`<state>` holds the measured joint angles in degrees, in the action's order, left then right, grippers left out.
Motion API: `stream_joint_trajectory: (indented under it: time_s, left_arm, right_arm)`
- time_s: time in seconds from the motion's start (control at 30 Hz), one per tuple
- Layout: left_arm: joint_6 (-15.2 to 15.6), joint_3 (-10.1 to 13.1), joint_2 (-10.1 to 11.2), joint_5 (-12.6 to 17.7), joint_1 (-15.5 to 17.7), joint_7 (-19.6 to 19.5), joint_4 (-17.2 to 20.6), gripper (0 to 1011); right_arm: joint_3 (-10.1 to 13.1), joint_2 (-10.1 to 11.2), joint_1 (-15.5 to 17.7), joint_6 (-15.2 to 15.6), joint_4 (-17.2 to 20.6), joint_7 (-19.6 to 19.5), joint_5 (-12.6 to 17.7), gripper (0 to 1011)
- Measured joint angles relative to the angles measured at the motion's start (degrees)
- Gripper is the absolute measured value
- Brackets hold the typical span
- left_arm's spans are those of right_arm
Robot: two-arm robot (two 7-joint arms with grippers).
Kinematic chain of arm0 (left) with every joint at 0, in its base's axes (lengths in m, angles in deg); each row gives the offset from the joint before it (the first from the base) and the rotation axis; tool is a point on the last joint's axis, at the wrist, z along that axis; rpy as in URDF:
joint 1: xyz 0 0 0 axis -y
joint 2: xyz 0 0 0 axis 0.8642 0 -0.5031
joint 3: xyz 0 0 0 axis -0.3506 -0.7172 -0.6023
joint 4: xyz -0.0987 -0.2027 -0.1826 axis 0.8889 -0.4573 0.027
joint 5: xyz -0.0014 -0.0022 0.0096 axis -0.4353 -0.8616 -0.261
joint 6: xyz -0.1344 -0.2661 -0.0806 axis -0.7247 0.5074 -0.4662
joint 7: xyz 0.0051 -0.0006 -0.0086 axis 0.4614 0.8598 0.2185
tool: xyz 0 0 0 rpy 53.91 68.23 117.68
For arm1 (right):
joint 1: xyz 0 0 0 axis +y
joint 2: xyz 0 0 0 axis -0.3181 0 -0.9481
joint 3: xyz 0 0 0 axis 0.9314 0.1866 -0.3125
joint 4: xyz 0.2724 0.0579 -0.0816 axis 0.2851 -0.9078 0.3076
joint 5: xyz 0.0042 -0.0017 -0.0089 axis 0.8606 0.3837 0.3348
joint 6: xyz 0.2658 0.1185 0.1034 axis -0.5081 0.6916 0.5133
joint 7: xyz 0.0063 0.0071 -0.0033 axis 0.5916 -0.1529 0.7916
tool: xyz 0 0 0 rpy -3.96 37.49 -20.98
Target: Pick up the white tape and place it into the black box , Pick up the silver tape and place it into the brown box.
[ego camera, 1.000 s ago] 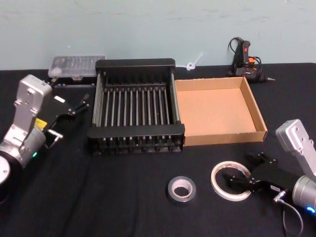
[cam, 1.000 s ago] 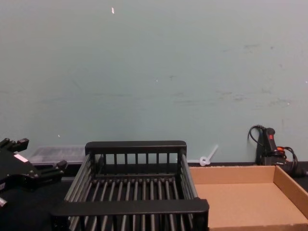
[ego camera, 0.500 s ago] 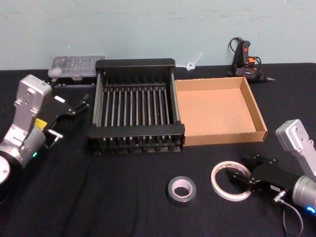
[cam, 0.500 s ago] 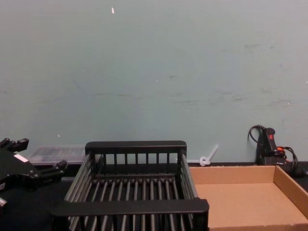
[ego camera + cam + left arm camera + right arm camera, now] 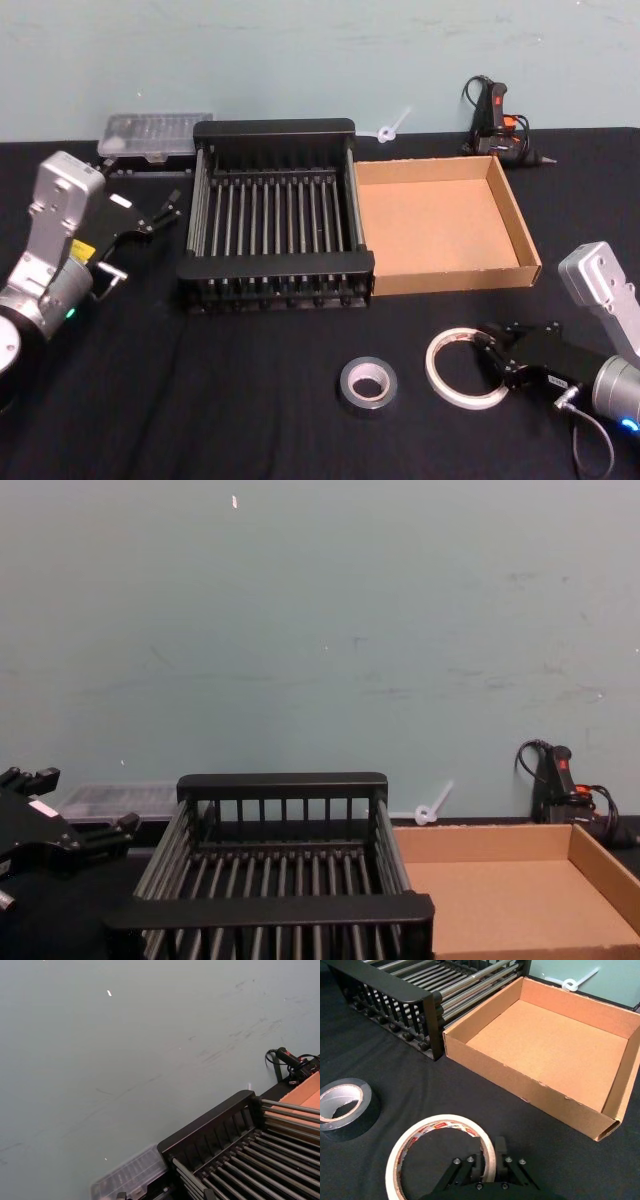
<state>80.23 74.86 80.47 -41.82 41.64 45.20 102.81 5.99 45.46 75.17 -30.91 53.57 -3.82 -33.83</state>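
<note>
Right end effector is clamped on the white tape's near wall, one finger inside the ring, so we can carry it to the black box.

Both arms: silver-grey blocky wrist housings, rounded metallic joints with a small blue-green light. Left gripper black, white label, yellow sticker behind. Right gripper black, visible screw heads, grey cable looping beneath

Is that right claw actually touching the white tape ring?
Touching. In the right wrist view, the right gripper pinches the white tape wall between its fingers.
</note>
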Motion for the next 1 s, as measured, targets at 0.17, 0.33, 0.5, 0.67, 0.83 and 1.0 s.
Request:
stream_joint_trajectory:
  time_s: [0.17,0.33,0.5,0.67,0.83,1.0]
  left_arm:
    - [0.0,0.0,0.0,0.0,0.0,0.0,0.0,1001]
    - [0.0,0.0,0.0,0.0,0.0,0.0,0.0,1002]
    - [0.0,0.0,0.0,0.0,0.0,0.0,0.0,1001]
    - [0.0,0.0,0.0,0.0,0.0,0.0,0.0,1002]
    - [0.0,0.0,0.0,0.0,0.0,0.0,0.0,1001]
    - [0.0,0.0,0.0,0.0,0.0,0.0,0.0,1001]
  right_arm:
    - [0.0,0.0,0.0,0.0,0.0,0.0,0.0,92]
    - [0.0,0.0,0.0,0.0,0.0,0.0,0.0,87]
    - [0.0,0.0,0.0,0.0,0.0,0.0,0.0,87]
    - [0.0,0.0,0.0,0.0,0.0,0.0,0.0,87]
    - [0.0,0.0,0.0,0.0,0.0,0.0,0.0,87]
    - [0.0,0.0,0.0,0.0,0.0,0.0,0.0,87]
